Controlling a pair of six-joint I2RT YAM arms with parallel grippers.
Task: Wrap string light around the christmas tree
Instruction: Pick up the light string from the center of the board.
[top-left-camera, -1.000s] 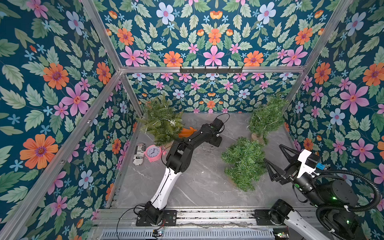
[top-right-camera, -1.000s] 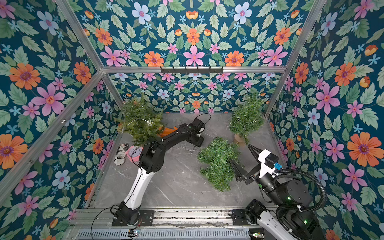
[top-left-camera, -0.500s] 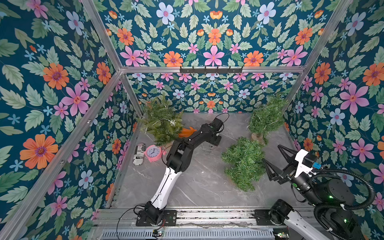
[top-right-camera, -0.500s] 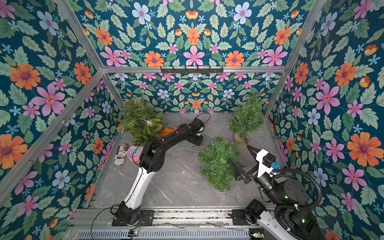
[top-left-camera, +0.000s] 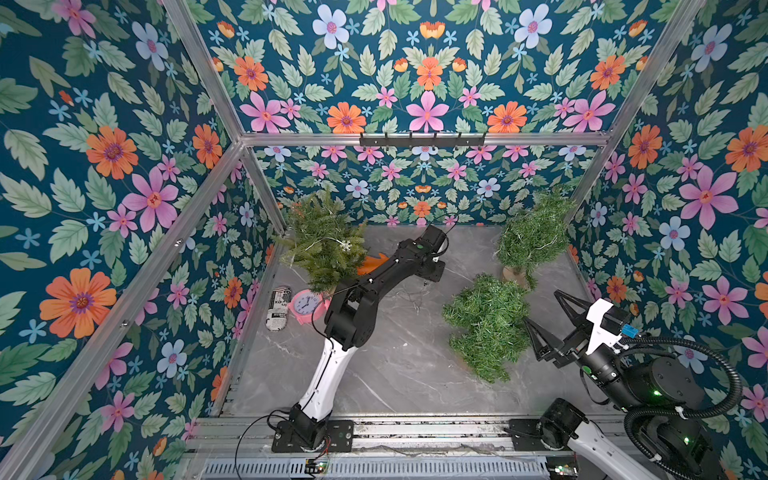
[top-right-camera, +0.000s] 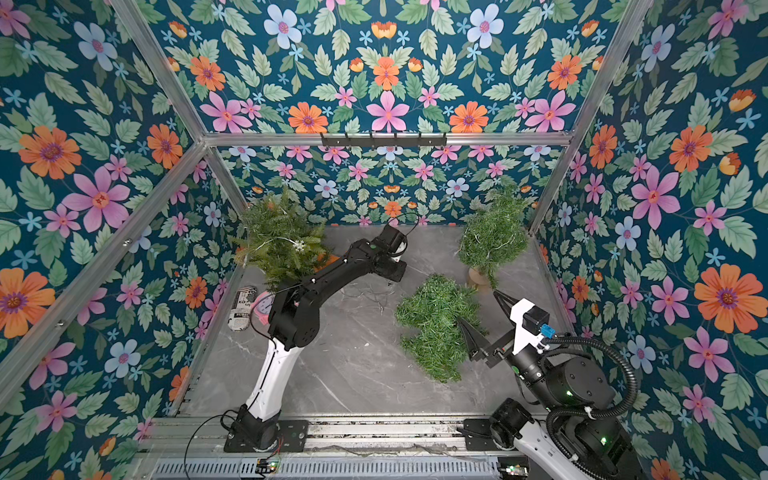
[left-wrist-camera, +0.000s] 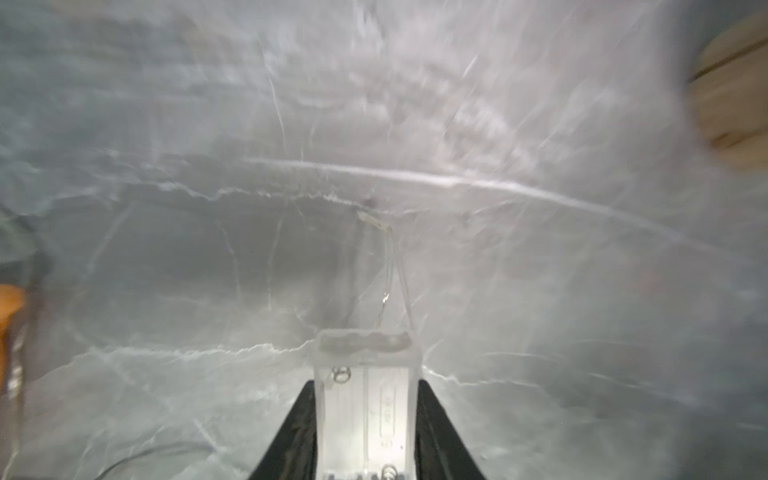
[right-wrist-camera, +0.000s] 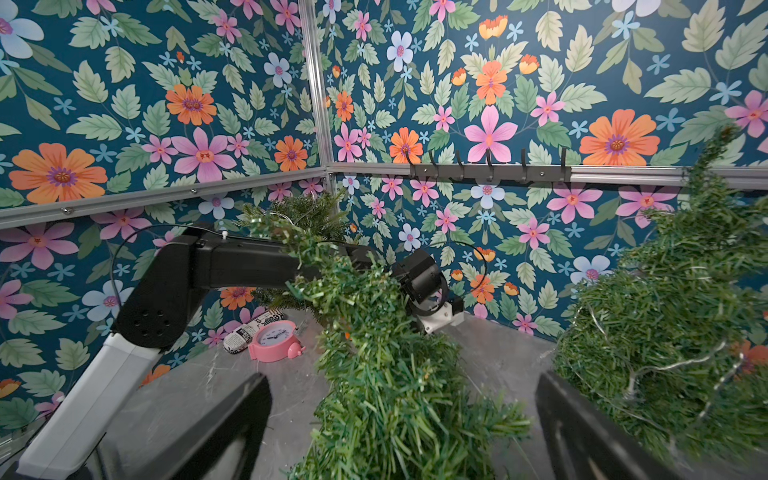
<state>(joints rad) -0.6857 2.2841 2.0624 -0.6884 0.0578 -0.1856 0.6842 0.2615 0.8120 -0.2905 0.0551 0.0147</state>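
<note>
Your left claw (left-wrist-camera: 365, 384) pinches the clear plastic battery box (left-wrist-camera: 365, 419), one black finger against each of its sides, low over the grey marbled surface (left-wrist-camera: 166, 291). From the box's end the thin silvery string light (left-wrist-camera: 388, 266) runs out and down onto the surface, with a small bulb at its bend. That view is blurred, so you cannot follow it further.

In a top view, loose loops of wire (top-left-camera: 410, 296) lie on the surface just in front of the left wrist. They sit between the black-and-white left arm (top-left-camera: 374, 286) and the bright green tinsel christmas tree (top-left-camera: 484, 328) in the middle. You see no wire on that tree, and you cannot tell from above whether it stands or lies.

Your right claw (top-left-camera: 542, 306) hangs just beside the tree, its fingers spread wide and gripping nothing, with the branches right ahead of it.

In the far right corner a second tinsel tree (top-left-camera: 534, 239) stands on a round wooden base, a pale wire draped across it. In the far left corner a darker fir tree (top-left-camera: 324, 245) carries a wire and a white snowflake (top-left-camera: 345, 245). Next to it an orange object (top-left-camera: 372, 264) is partly hidden behind the arm. A pink round alarm clock (top-left-camera: 305, 305) and a black-and-white printed can (top-left-camera: 279, 309), lying on its side, sit near the floral left wall (top-left-camera: 124, 166).
</note>
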